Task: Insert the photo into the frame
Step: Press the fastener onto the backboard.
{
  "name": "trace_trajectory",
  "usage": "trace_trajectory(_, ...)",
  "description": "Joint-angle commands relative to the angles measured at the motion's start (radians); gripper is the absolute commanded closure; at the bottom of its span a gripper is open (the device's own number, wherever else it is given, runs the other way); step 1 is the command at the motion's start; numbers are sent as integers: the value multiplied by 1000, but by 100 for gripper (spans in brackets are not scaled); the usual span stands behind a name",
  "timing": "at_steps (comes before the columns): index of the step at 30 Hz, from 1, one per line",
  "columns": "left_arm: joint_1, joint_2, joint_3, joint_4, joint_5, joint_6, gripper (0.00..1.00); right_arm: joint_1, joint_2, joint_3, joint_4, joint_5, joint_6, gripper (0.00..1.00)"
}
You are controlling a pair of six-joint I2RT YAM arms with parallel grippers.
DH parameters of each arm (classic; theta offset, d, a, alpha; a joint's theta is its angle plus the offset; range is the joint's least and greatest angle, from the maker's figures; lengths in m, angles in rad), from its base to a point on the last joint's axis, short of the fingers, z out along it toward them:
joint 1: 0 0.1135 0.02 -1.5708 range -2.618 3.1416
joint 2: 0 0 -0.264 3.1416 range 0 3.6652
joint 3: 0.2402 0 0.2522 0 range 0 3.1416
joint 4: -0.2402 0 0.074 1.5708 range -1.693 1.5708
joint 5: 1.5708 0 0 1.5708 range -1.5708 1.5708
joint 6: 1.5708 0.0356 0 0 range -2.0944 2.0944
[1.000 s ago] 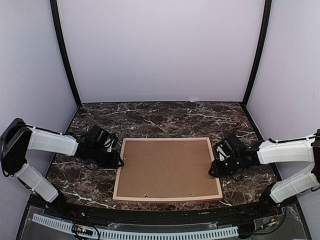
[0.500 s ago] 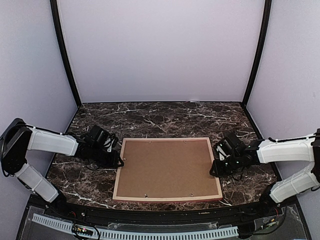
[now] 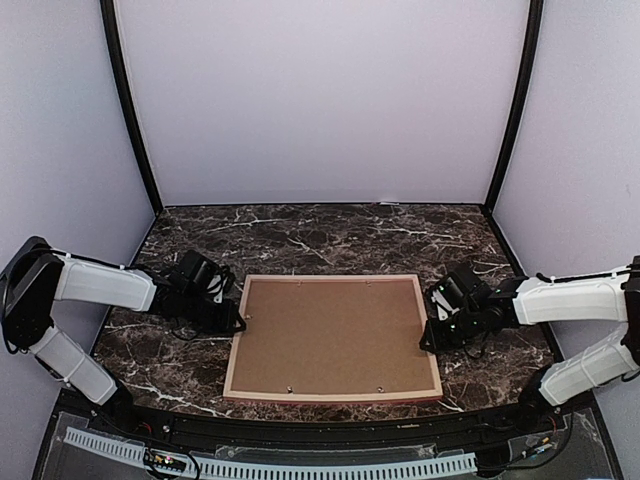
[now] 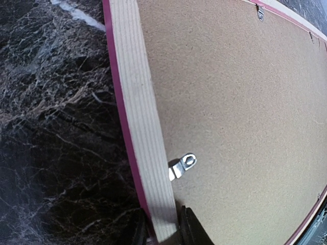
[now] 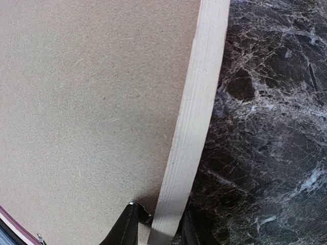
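Note:
The frame (image 3: 334, 393) lies face down on the marble table, pale wood back up, with a brown backing board (image 3: 335, 335) filling it. My left gripper (image 3: 240, 322) is shut on the frame's left rail (image 4: 140, 132), one finger on each side. My right gripper (image 3: 428, 335) is shut on the frame's right rail (image 5: 196, 117) the same way. A small metal tab (image 4: 183, 166) lies on the board beside the left rail. The photo is hidden.
The dark marble table (image 3: 320, 235) stretches behind the frame to the lilac back wall. Black corner posts (image 3: 130, 110) stand at the back left and right. A black rail with a white cable track (image 3: 300, 465) runs along the near edge.
The frame has shifted very slightly; its near edge sits a touch higher in view. Both grippers stay shut on its side rails.

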Motion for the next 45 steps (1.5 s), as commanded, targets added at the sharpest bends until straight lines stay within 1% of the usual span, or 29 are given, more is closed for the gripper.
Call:
trace_trajectory(1,-11,9,-3,-52,-34,22,79,12,24,-9,24,-80,-47,82)
trace_trajectory(4,-11,6,-3,-52,-35,22,79,13,25,-11,31,-94,-52,82)
trace_trajectory(6,-11,7,-3,-50,-33,24,79,12,27,-8,30,-92,-53,79)
trace_trajectory(9,-11,7,-3,-48,-31,23,79,13,18,-9,29,-87,-49,72)
trace_trajectory(12,-11,7,-4,-47,-31,22,79,11,-3,-6,20,-77,-37,63)
trace_trajectory(16,-11,3,-3,-46,-28,19,78,8,-33,-6,6,-68,-4,55)
trace_trajectory(21,-11,-7,3,-45,-30,14,76,8,-80,-35,-3,-70,68,50)
trace_trajectory(24,-11,-14,7,-43,-37,10,72,9,-101,-64,5,-83,111,49)
trace_trajectory(27,-11,-22,10,-40,-40,7,68,15,-115,-94,18,-94,142,49)
trace_trajectory(32,-11,-27,14,-31,-36,2,66,23,-143,-121,17,-93,171,51)
trace_trajectory(34,-11,-26,13,-24,-33,0,65,26,-152,-131,16,-91,176,56)
trace_trajectory(37,-11,-21,11,-16,-30,-2,65,28,-154,-140,21,-85,181,67)
trace_trajectory(39,-11,-15,11,-10,-28,-2,66,27,-146,-139,25,-71,182,70)
trace_trajectory(45,-11,9,26,-5,-35,6,72,27,-78,-103,34,-7,183,79)
